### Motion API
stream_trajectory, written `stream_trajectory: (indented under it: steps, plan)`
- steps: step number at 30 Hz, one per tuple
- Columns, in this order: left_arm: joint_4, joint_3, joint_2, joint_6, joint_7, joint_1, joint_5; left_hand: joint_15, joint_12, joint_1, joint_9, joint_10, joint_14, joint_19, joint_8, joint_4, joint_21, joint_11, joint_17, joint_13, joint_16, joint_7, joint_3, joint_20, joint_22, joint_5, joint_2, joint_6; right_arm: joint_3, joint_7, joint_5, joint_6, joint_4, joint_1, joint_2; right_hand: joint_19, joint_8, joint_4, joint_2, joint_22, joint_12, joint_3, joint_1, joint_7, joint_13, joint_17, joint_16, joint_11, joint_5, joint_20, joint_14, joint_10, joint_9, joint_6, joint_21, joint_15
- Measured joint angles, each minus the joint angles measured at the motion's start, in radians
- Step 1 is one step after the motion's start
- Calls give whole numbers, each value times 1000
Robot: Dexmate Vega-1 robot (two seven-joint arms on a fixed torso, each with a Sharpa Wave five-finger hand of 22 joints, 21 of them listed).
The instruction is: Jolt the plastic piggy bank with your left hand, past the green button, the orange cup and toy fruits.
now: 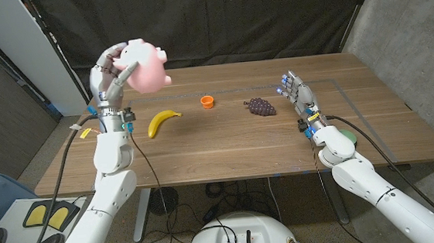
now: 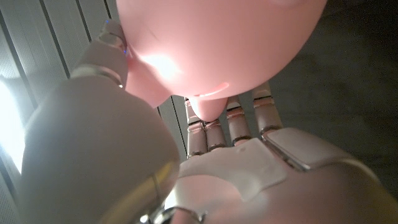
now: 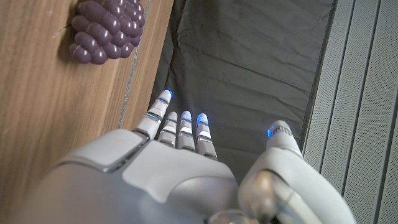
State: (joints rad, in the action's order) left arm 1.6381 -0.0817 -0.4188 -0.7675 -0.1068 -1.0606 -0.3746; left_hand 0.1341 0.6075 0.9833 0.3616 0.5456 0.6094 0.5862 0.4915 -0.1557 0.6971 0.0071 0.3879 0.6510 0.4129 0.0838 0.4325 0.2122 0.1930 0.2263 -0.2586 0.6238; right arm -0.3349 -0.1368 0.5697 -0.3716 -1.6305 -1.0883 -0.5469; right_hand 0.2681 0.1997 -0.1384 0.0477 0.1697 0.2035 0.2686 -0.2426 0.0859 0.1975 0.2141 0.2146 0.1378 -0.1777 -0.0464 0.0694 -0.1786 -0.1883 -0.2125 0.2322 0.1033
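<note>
My left hand (image 1: 108,74) holds the pink plastic piggy bank (image 1: 146,66) high above the table's back left corner. In the left wrist view the pig's pink belly (image 2: 217,43) sits right against my fingers (image 2: 239,121). On the table lie a yellow toy banana (image 1: 162,122), a small orange cup (image 1: 208,101) and a purple toy grape bunch (image 1: 261,106). The green button (image 1: 346,136) peeks out beside my right forearm. My right hand (image 1: 299,93) stands open at the right of the table, holding nothing; the grapes (image 3: 106,28) show beside it.
The wooden table (image 1: 227,155) has bare room along its front and right. Dark curtains hang behind it. A yellow foot pedal (image 1: 50,214) lies on the floor at the left.
</note>
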Motion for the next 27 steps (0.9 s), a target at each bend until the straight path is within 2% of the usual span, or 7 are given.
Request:
stream_trajectory:
  steps: [8, 12, 13, 16, 17, 23, 27]
  plan:
    - [180, -77, -105, 233, -92, 36, 279, -1, -1, 0, -5, 2, 2, -2, 0, 0, 10, -2, 0, 0, -7, 2, 0, -2, 0, 3, 0, 9, 10, -9, 1, -3, -15, -18, -3, 0, 0, 0, 0, 0, 0, 0, 0, 0, 0, 0, 0, 0, 0, 0, 0, 0, 0, 0, 0, 0]
    - [255, -128, -163, 299, -95, 57, 350, -2, -2, 0, -5, 4, 2, -5, 0, 0, 12, 0, -2, 0, -8, -2, 0, -5, -1, 3, 0, 12, 12, -9, 3, -5, -16, -21, -4, 0, 0, 0, 0, 0, 0, 0, 0, 0, 0, 0, 0, 0, 0, 0, 0, 0, 0, 0, 0, 0]
    - [282, -151, -184, 385, -84, 67, 441, -2, -3, 0, -5, 5, 2, -5, 0, 0, 12, -1, -2, 0, -8, -2, 0, -5, -3, 3, 0, 12, 13, -9, 4, -6, -17, -23, -5, 0, 0, 0, 0, 0, 0, 0, 0, 0, 0, 0, 0, 0, 0, 0, 0, 0, 0, 0, 0, 0]
    - [329, -203, -227, 385, -84, 90, 441, -4, -5, 0, -5, 7, 4, -5, 0, 0, 12, 0, -3, 0, -15, -2, 0, -5, -3, 3, 0, 12, 13, -5, 7, -7, -17, -23, -5, 0, 0, 0, 5, 0, 0, 0, -5, 0, 0, 0, 0, 0, 0, 0, 0, 0, 0, 0, 0, 0]
    - [340, -219, -239, 528, -25, 96, 594, -4, -5, 0, -5, 7, 4, -5, 0, 0, 16, 0, -3, 0, -15, -2, 0, -5, -3, 3, 0, 12, 14, -4, 8, -8, -17, -24, -5, 0, 0, 0, 5, 0, 0, 0, -5, 0, 0, 0, 0, 0, 0, 0, 0, 0, 0, 0, 0, 0]
    - [394, -312, -301, 672, 29, 128, 797, -4, -6, 0, -7, 7, 4, -11, 0, 0, 19, 0, -3, 0, -16, -4, 0, -11, -5, 3, 0, 14, 15, 2, 11, -8, -17, -24, -6, 0, 0, 0, 5, 0, 0, 0, -5, 0, 0, 0, 0, 0, 0, 0, 0, 0, 0, 0, 0, 0]
    - [401, -330, -322, 716, 17, 133, 937, -4, -9, 0, -10, 7, 4, -11, 0, 0, 20, 0, -4, 0, -16, -3, 0, -11, -5, 3, 0, 22, 15, 5, 12, -8, -16, -25, -6, 0, 0, 0, 5, 0, 0, 0, -5, 0, 0, 0, 0, 0, 0, 0, 0, 0, 0, 0, 0, 0]
